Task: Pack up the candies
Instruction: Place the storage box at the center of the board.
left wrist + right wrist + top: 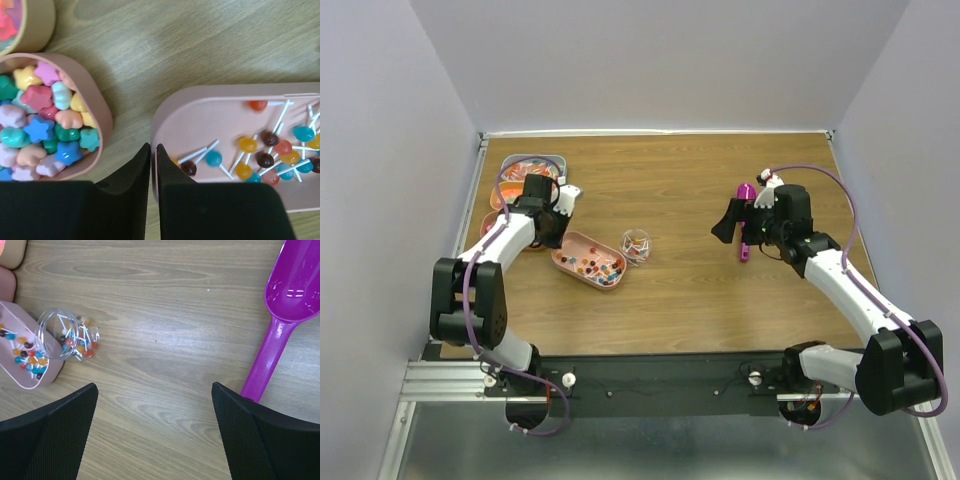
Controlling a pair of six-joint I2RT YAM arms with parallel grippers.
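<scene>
Left gripper (153, 148), lower centre: jaws almost closed on the tray's rim, left of lollipops (243, 144). Right gripper (154, 388), bottom: spread wide, empty, near magenta scoop (292, 290).

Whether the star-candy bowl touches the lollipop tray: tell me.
Apart. The left wrist view shows bare wood between the bowl and the tray.

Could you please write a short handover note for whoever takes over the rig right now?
Left pincer: nearly closed, gripping the lollipop tray's rim beside the tub of star sweets.
Right pincer: wide open, empty, over bare table beside the magenta scoop.
Done: a few lollipops are in the clear jar, which stands upright at the tray's end.
Left: most lollipops lie in the tray; the tub is full.
</scene>
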